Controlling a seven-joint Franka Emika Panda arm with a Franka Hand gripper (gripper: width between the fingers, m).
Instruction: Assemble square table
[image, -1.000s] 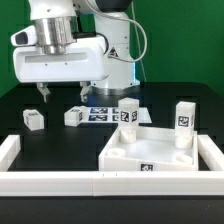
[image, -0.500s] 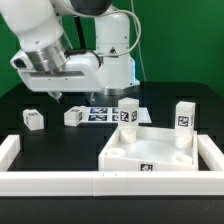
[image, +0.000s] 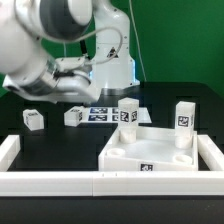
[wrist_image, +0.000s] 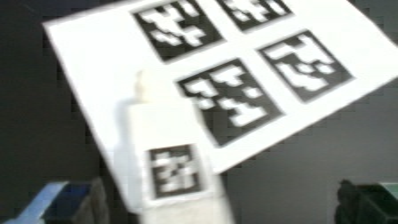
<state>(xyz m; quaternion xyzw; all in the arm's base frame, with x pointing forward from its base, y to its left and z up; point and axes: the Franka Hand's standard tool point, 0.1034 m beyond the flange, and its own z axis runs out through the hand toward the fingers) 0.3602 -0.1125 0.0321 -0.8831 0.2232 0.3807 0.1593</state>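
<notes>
While the white robot arm (image: 55, 62) hangs blurred over the black table (image: 195, 95) at left, its two-finger gripper (wrist_image: 217, 205) shows jaws spread wide, gripping nothing. A small white tagged block leg (wrist_image: 171, 155) lies along the marker board (wrist_image: 98, 70) edge, touching neither finger. Large flat white plastic square tabletop (image: 150, 152) sits near right, inside the long white L-shaped rail (image: 60, 181), w/ an upright leg (image: 128, 113) and a second leg (image: 183, 115) on its far corners.

Arm (image: 45, 50) appearing heavily blurred, gripper (wrist_image: 214, 205) being cropped by the wrist view's edge, marker board (wrist_image: 231, 70) and leg (wrist_image: 173, 160) running off-frame.
</notes>
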